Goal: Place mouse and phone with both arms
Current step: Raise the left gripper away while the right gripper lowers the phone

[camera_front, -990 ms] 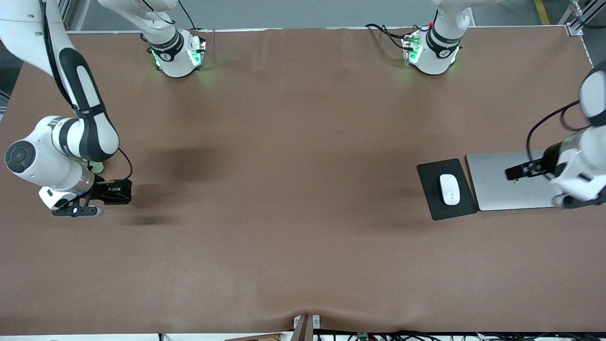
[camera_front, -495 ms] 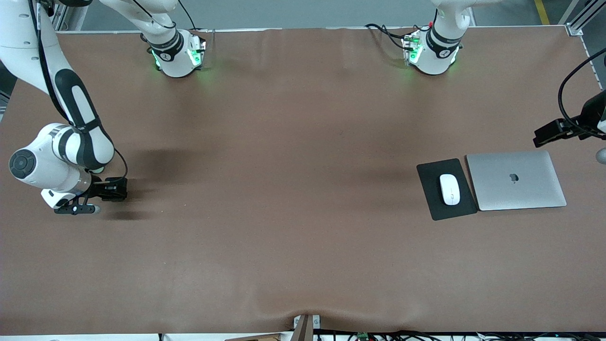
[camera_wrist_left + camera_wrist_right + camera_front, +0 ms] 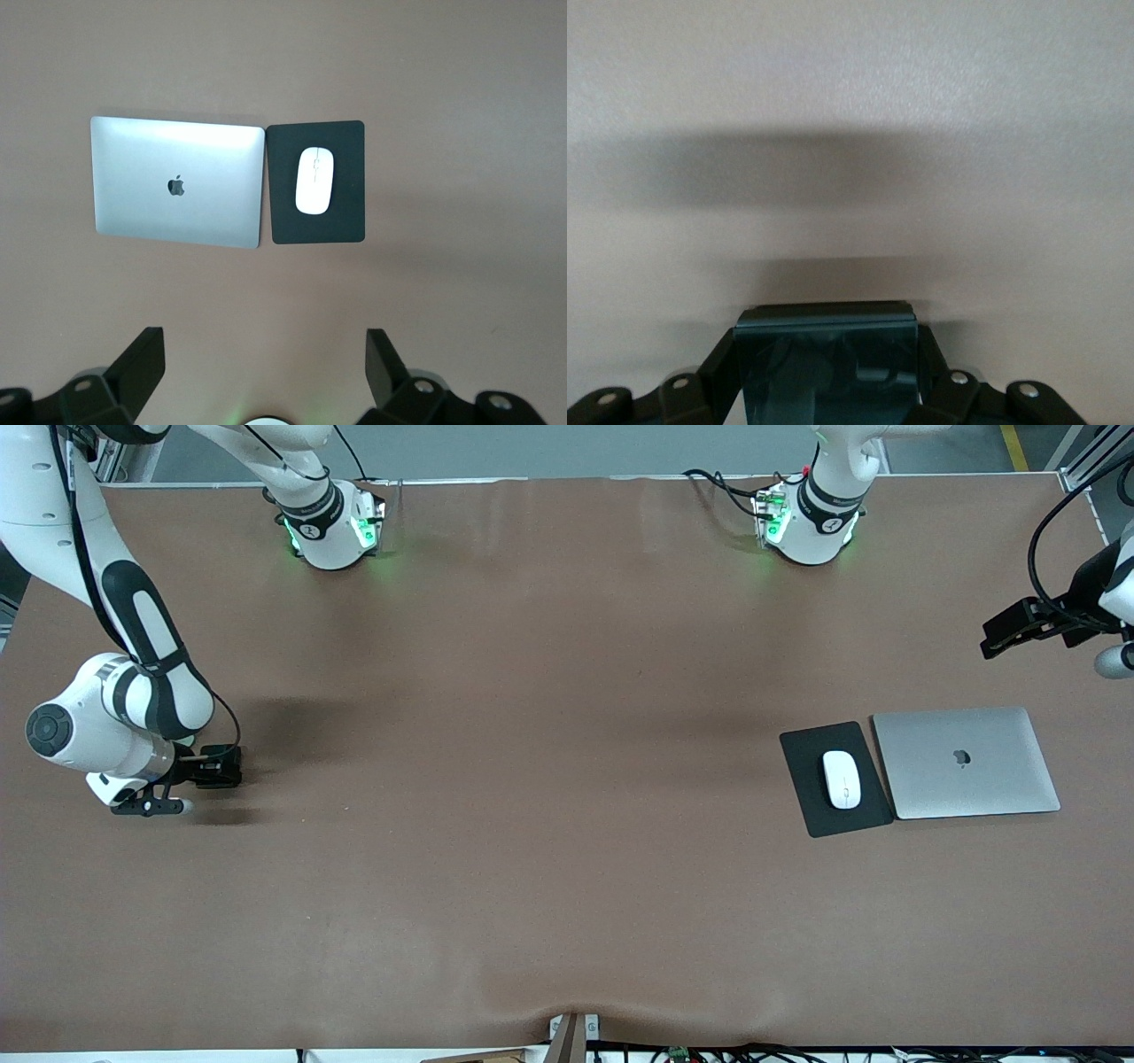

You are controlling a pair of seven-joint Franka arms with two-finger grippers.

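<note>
The white mouse (image 3: pixel 842 779) (image 3: pixel 314 180) lies on a black mouse pad (image 3: pixel 811 802) (image 3: pixel 341 221) toward the left arm's end of the table. My left gripper (image 3: pixel 1005 633) (image 3: pixel 264 350) hangs open and holds nothing, high over bare table beside the pad and laptop. The black phone (image 3: pixel 221 767) (image 3: pixel 824 354) sits between the fingers of my right gripper (image 3: pixel 208 767) (image 3: pixel 826 341), which is shut on it. That gripper is low over the bare table at the right arm's end, its shadow close beneath.
A closed silver laptop (image 3: pixel 966 762) (image 3: pixel 177 181) lies flat against the mouse pad's edge, on the side toward the left arm's end. The brown table cover (image 3: pixel 549 779) stretches bare between the two arms. Both arm bases stand along the table's back edge.
My left gripper has drawn back from over the laptop and risen, uncovering it. My right gripper has sunk a little toward the table with the phone still in it.
</note>
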